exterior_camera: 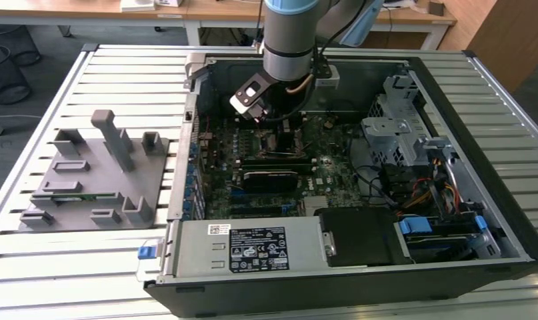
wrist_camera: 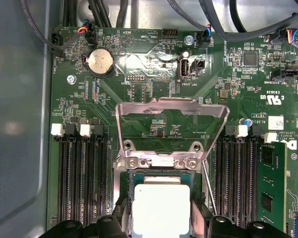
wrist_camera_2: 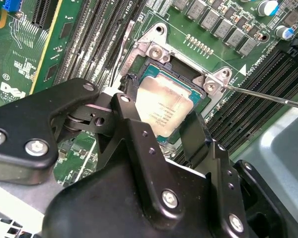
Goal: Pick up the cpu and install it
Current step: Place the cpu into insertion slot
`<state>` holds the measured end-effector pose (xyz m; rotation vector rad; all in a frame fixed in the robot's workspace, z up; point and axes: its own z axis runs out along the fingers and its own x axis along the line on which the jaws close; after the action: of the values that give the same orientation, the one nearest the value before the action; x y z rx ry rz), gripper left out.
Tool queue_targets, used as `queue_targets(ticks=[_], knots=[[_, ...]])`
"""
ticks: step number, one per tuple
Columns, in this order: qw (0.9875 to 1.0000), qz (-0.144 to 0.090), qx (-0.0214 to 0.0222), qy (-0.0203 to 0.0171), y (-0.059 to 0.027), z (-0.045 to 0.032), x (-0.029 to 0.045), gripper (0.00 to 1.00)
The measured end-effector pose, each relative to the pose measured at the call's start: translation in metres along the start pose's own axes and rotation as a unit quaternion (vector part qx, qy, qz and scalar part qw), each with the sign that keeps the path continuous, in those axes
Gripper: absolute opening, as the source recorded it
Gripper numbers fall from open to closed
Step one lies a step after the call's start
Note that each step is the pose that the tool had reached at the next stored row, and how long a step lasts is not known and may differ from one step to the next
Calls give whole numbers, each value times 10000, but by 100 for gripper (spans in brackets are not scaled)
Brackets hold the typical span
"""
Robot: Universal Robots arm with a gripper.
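end effector [wrist_camera_2: 161, 121] drawn narrow around cpu [wrist_camera_2: 164, 106], seemingly pinching two opposite edges, in or just above open socket [wrist_camera_2: 157, 47]. light, stiff, slick-topped, fragile underneath; best taken by bare rim edges, kept level.

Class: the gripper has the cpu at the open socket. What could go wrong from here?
1. The cpu sits between the fingers of the gripper at the socket; if it is not square to it, pressing may bend contacts.
2. The raised load plate stands close by the gripper, which might knock it.
3. The thin lever beside the socket could snag a finger.
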<state>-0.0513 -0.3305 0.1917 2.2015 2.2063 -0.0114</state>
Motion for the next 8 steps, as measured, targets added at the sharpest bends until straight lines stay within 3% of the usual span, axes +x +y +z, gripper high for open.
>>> queue_targets(ticks=[8], knots=[[10000, 0, 0, 0, 0, -8, -5, 61]])
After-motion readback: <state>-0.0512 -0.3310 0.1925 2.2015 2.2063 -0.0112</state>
